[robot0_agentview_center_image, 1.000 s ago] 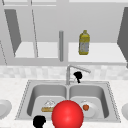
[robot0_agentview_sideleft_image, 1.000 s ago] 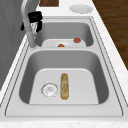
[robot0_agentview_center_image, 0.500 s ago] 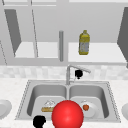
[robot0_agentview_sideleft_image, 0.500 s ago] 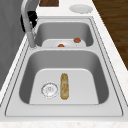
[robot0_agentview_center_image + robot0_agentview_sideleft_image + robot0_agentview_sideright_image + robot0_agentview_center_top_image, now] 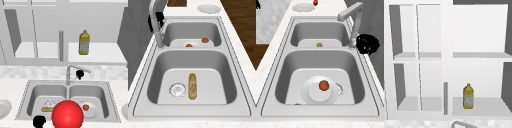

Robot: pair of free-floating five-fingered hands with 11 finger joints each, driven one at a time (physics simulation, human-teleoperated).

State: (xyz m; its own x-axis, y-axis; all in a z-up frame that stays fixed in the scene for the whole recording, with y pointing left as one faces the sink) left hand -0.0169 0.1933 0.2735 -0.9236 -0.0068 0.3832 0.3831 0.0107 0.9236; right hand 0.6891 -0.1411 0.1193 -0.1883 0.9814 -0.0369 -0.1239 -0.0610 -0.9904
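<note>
My right hand [image 5: 79, 74] hovers just behind the grey faucet [image 5: 68, 72], at the sink's back rim. In the right side view the same hand [image 5: 367, 43] sits beside the faucet's stem [image 5: 355, 27], and in the left side view it [image 5: 159, 18] peeks out behind the stem [image 5: 156, 25]. I cannot tell whether it touches the faucet. My left hand [image 5: 39, 121] floats low at the sink's front rim, left of a big red ball [image 5: 67, 115]. A bread roll [image 5: 192, 85] lies in the left basin by the drain [image 5: 177, 89]. A white plate [image 5: 316, 96] with a tomato [image 5: 324, 85] lies in the right basin.
A yellow bottle [image 5: 84, 43] stands on the open cabinet's lower shelf [image 5: 484, 105] above the sink. White plates rest on the counter at the left [image 5: 3, 108] and at the right [image 5: 208, 8]. A small red thing [image 5: 315, 2] lies by the left plate [image 5: 303, 7].
</note>
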